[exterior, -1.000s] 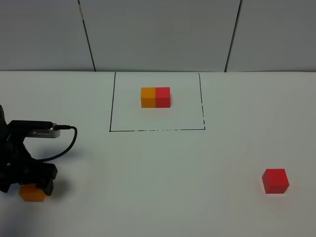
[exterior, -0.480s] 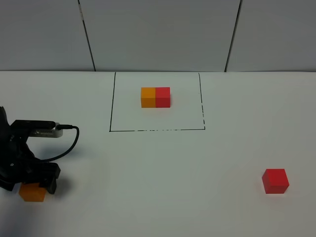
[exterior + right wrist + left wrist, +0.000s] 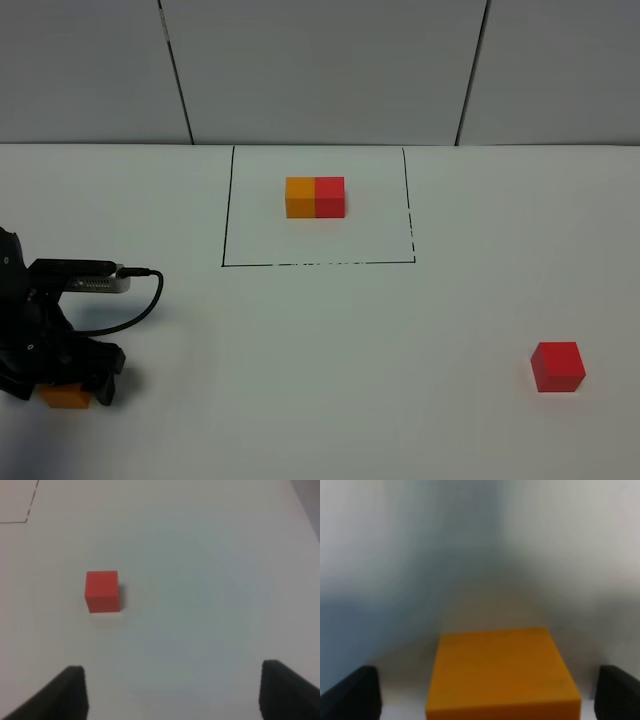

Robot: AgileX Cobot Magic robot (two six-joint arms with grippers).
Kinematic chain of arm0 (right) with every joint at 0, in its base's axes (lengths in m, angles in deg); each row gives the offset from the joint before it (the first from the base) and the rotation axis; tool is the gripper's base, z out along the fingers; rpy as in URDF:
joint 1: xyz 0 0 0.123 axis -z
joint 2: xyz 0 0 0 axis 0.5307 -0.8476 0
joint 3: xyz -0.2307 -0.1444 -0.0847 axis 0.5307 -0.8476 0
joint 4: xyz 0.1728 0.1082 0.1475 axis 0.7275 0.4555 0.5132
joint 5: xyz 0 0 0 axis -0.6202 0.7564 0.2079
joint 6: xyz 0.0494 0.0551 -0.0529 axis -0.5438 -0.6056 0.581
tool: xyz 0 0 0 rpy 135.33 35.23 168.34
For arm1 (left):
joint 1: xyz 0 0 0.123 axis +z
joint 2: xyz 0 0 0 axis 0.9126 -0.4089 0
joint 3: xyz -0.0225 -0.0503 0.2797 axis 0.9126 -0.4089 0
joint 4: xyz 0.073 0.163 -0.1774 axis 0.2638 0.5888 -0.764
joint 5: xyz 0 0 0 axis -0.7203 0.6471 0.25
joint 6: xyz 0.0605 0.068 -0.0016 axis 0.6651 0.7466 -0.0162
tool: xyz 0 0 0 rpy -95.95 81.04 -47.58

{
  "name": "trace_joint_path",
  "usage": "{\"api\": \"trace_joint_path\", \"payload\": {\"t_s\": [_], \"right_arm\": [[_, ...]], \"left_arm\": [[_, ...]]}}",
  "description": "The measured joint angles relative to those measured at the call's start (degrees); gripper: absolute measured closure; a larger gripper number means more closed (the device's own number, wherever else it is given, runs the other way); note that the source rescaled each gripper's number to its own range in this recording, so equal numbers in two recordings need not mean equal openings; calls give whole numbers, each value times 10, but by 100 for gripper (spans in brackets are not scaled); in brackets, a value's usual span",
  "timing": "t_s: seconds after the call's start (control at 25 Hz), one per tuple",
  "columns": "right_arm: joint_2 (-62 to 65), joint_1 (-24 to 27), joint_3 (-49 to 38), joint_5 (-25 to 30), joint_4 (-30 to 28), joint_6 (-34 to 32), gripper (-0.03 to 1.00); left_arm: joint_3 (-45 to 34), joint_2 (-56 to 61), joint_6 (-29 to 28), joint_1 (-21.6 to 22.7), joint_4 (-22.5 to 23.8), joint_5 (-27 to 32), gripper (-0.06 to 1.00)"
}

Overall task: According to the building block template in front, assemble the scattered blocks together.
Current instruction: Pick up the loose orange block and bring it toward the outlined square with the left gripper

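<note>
Straddling orange cube [image 3: 66,398], left gripper [image 3: 62,388], template [image 3: 315,197] inside rectangle [image 3: 300,264]

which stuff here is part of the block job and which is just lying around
Job: template pair inside the drawn rectangle, loose orange cube, loose red cube.
Not part of it: white table, grey wall panels.

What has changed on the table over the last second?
The left claw sank lower over the loose orange cube and now straddles it, with its jaws open and clear of the cube's sides, so it is not gripped. The orange cube, the loose red cube and the framed orange-red block pair stayed put.
</note>
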Motion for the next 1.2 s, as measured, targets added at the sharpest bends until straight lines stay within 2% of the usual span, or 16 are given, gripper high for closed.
{"api": "trace_joint_path", "payload": {"t_s": [0.12,0.2,0.32,0.4,0.44,0.92,1.08,1.2], "right_arm": [[0,0,0,0,0,0,51],[0,0,0,0,0,0,51],[0,0,0,0,0,0,51],[0,0,0,0,0,0,51],[0,0,0,0,0,0,51],[0,0,0,0,0,0,51],[0,0,0,0,0,0,51],[0,0,0,0,0,0,51]], "left_arm": [[0,0,0,0,1,-1,14],[0,0,-4,1,1,-3,27],[0,0,-18,1,1,-6,55],[0,-1,-25,1,1,-6,78],[0,-1,-28,1,-1,-6,94],[8,4,-21,1,-58,25,94],[55,36,39,1,-60,38,94],[124,45,102,-1,-60,79,94]]}}
